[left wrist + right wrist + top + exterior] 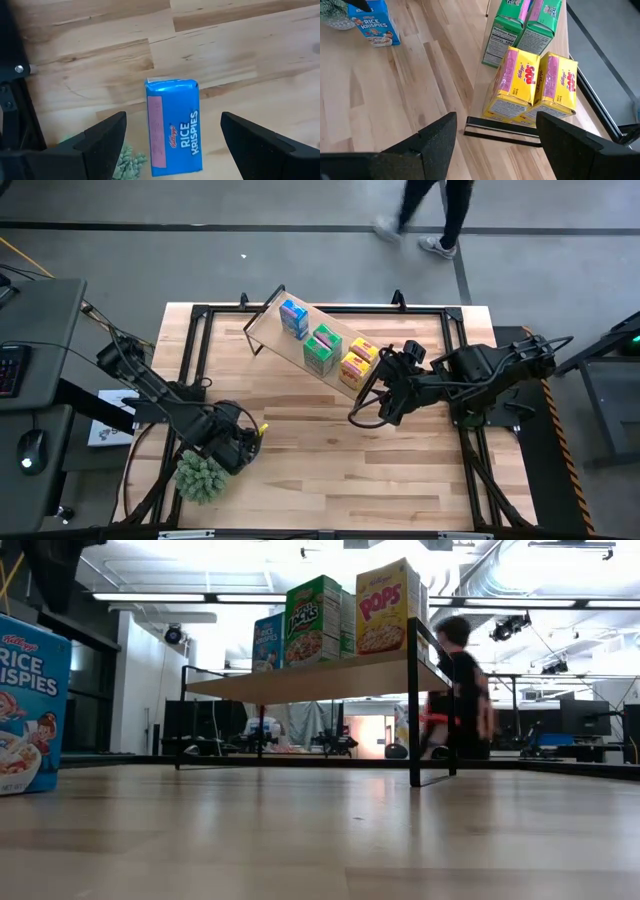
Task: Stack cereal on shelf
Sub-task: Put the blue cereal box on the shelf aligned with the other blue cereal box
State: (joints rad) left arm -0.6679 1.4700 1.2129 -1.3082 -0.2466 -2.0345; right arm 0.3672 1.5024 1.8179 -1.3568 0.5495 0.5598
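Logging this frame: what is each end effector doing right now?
Left end effector: open, empty, above the Rice Krispies box.
Right end effector: open, empty, beside the yellow Pops boxes on the shelf.

Upright cereal boxes [327,348] on shelf [262,326]

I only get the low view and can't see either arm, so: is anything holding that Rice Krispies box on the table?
Observer: No. The Rice Krispies box stands free; the left arm has its jaws open either side, not touching.
Operator: Where's the right arm?
Observer: The right arm hovers by the end of the shelf near the yellow boxes, jaws open, empty.
Operator: Anything beside the loose box?
Observer: A fuzzy green plant ball sits close by it.
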